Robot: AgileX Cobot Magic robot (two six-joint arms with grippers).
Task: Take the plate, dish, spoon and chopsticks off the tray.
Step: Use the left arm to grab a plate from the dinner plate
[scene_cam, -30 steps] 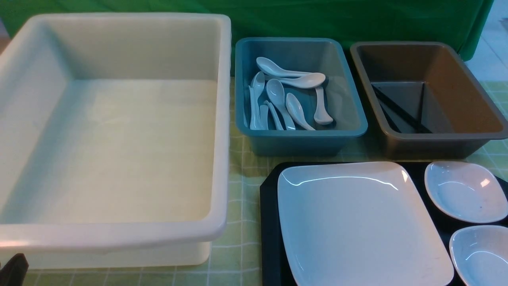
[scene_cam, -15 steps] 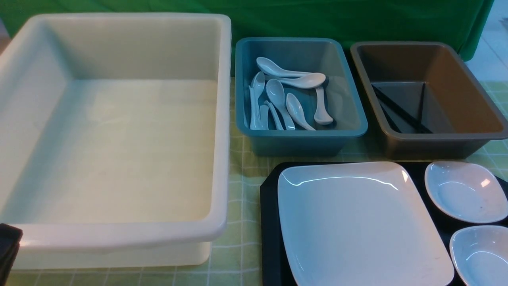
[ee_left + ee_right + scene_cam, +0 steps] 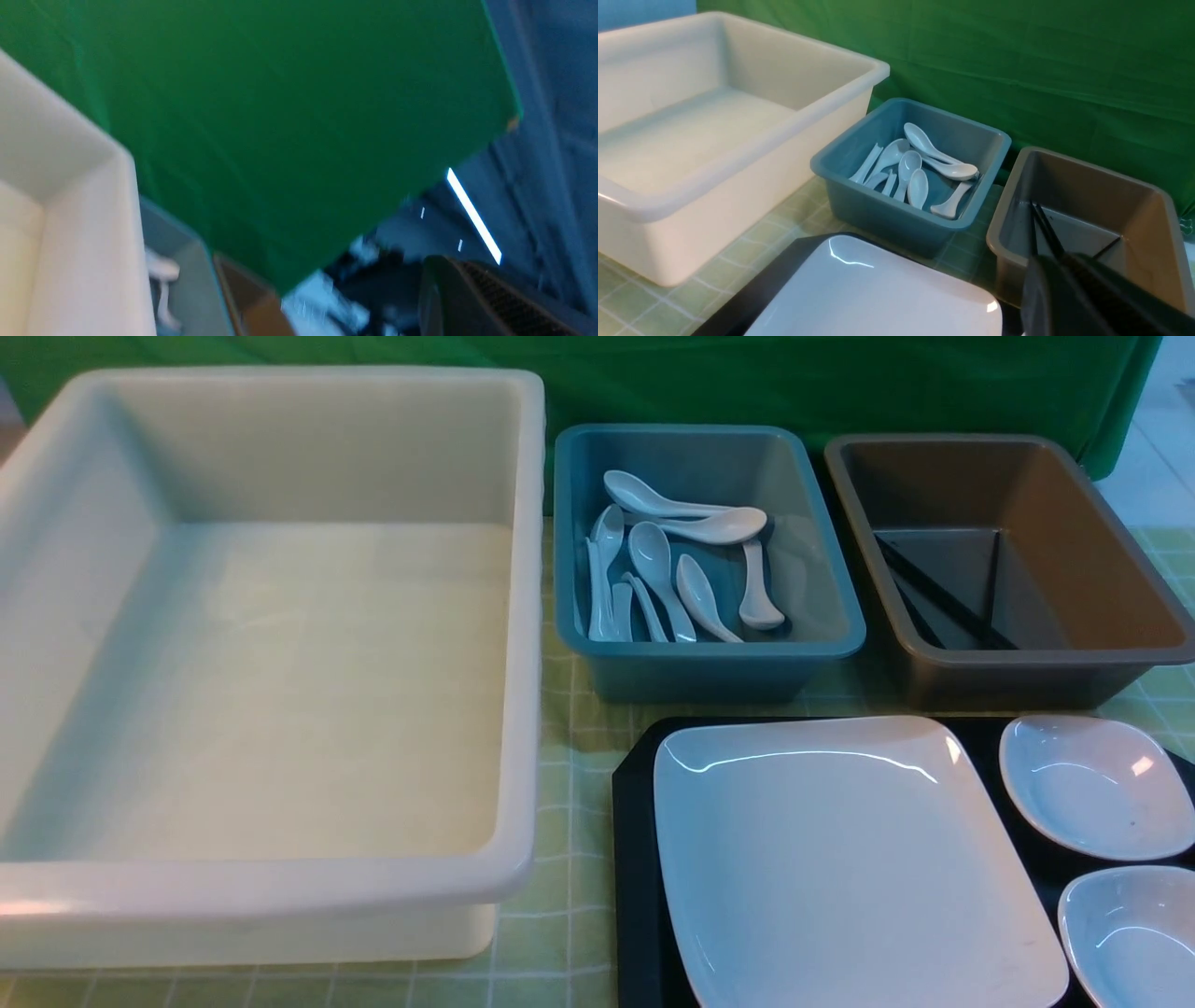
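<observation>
Two grippers, both closed, nothing held. The right gripper [image 3: 1057, 289] is held up level, well in front of the brown bin [image 3: 1087, 186]. The left gripper [image 3: 448, 289] points up at the green backdrop [image 3: 280, 116], view blurred. Neither shows in the front view; the left is moving fast, the right is still.

The plate [image 3: 854, 859] sits on the tray [image 3: 635, 859] at 5 o'clock of the front view. Far dish [image 3: 1092, 784] and near dish [image 3: 1134, 933] are at its 3 o'clock, also on the tray.

Blue bin [image 3: 709, 653] at the plate's 12 holds the spoons [image 3: 653, 560], task's one prob. among them. Chopsticks [image 3: 943, 602] lie in the brown bin at 1 o'clock.

Sorted by type. White bin [image 3: 280, 887] at 9 holds nothing, likely for plate + dishes.
</observation>
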